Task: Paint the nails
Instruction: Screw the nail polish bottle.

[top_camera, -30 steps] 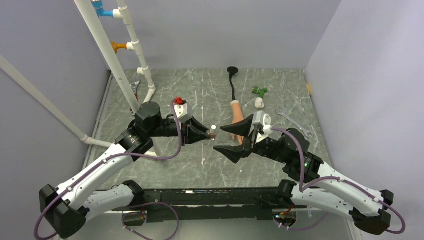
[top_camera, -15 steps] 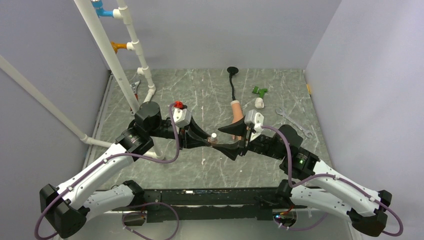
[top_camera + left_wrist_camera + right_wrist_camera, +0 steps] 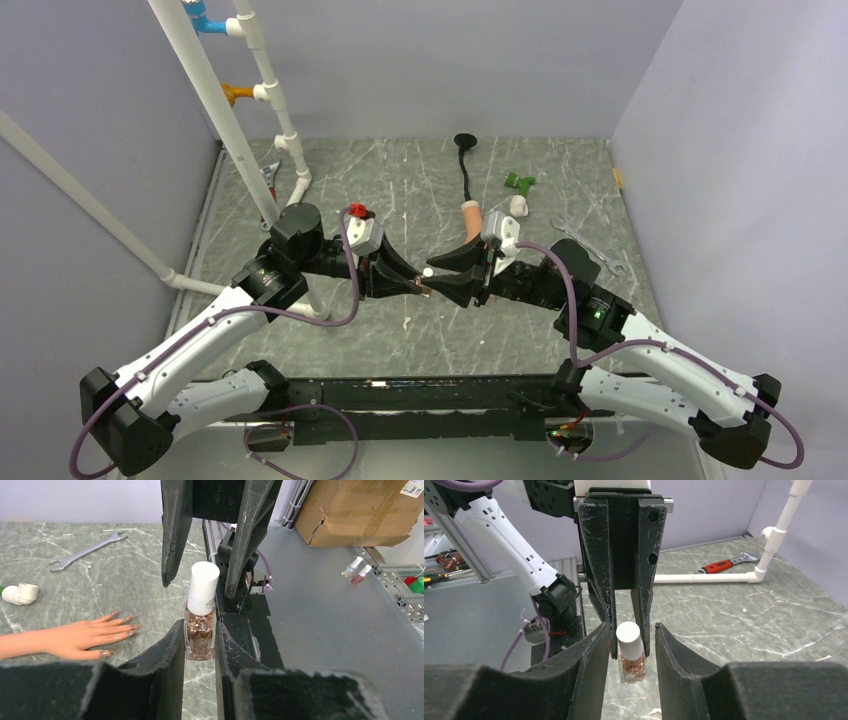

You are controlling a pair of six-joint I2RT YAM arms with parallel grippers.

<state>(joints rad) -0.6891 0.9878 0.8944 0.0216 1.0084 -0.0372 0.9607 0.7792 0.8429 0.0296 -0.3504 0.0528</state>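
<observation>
A small bottle (image 3: 200,635) of coppery glitter polish with a white cap (image 3: 204,587) is held upright above the table, my left gripper (image 3: 200,630) shut on its glass body. My right gripper (image 3: 630,630) faces it, its fingers (image 3: 172,535) straddling the cap with a narrow gap on each side, open. From above, both grippers meet at the bottle (image 3: 425,281) mid-table. The peach mannequin hand (image 3: 75,637) lies flat, its nails (image 3: 131,626) carrying glitter. In the top view only its wrist (image 3: 470,218) shows, behind my right gripper (image 3: 440,272); the nails are hidden there.
A silver wrench (image 3: 585,240) lies right of the hand. A white elbow fitting (image 3: 517,206), a green fitting (image 3: 518,183) and a black suction-cup stalk (image 3: 465,160) sit at the back. A white pipe frame (image 3: 255,120) and a red-handled wrench (image 3: 724,565) stand at the left.
My right gripper has moved left onto the bottle's cap and narrowed its jaws around it. The left gripper has shifted slightly sideways with the bottle still in it.
</observation>
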